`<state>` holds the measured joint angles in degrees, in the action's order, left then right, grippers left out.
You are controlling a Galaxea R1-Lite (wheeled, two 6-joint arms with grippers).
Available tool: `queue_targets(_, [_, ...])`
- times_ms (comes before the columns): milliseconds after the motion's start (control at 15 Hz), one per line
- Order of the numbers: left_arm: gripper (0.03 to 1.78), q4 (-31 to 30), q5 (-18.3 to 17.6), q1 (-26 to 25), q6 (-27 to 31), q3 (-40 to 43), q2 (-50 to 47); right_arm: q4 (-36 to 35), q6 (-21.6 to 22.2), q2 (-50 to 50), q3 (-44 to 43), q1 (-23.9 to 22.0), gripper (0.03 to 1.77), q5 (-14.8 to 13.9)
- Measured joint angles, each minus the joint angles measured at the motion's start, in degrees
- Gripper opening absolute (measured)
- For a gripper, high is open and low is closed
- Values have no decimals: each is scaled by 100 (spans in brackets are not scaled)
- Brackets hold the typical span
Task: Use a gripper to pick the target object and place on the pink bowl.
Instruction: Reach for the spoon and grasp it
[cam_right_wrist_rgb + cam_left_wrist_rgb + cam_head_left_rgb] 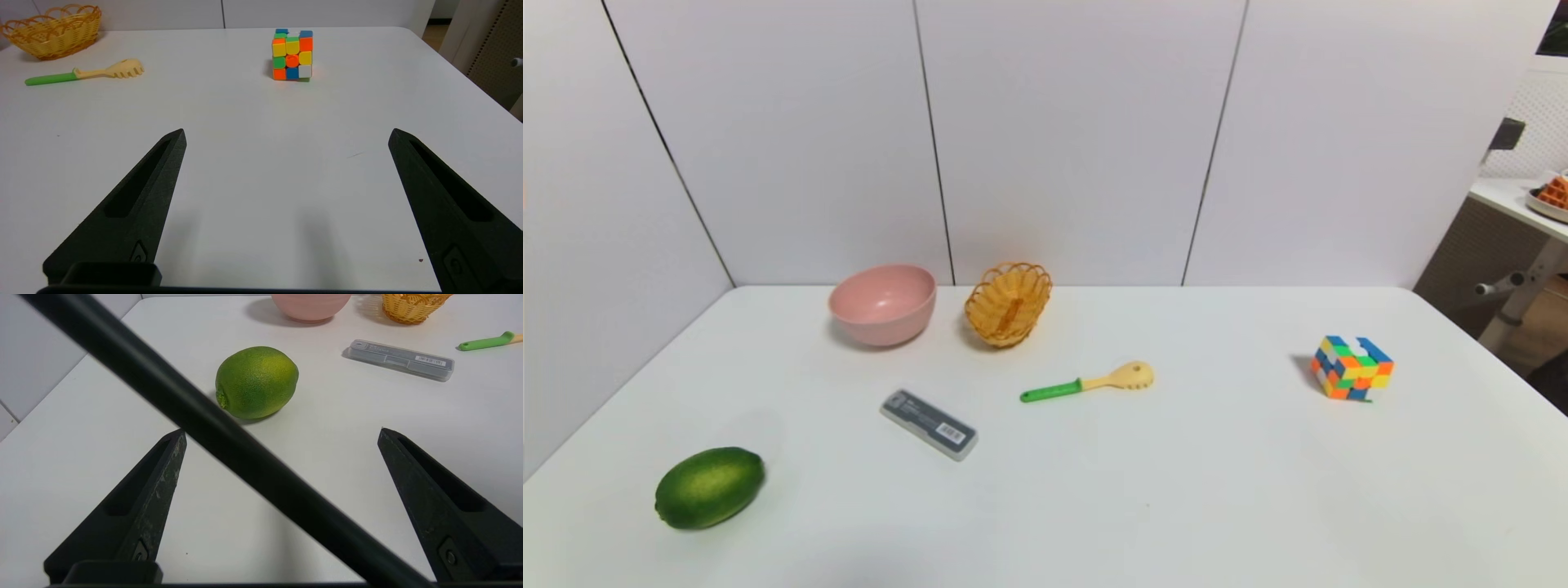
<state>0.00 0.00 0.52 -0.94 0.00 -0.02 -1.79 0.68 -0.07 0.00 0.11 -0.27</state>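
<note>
White bench (1094, 506) with pasta spoon (1086, 384) lying before wicker basket; left end effector (282, 435) and right end effector (286, 136) both spread, empty.

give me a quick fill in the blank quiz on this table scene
1. The spoon has a ____ handle.
2. The wicker basket sits beside the ____ bowl.
3. The grey case lies between the spoon and the ____.
4. The left end effector and right end effector both stand ____.

Missing words: green; pink; lime; open

pink bowl (310, 308) top cropped, perhaps lime (256, 381) partly cable-hidden
</note>
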Motion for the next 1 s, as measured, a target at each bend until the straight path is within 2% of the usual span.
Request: queue_targets(1000, [169,-63,38,0,-33,-126,84,0,2,0,0,0,171,0])
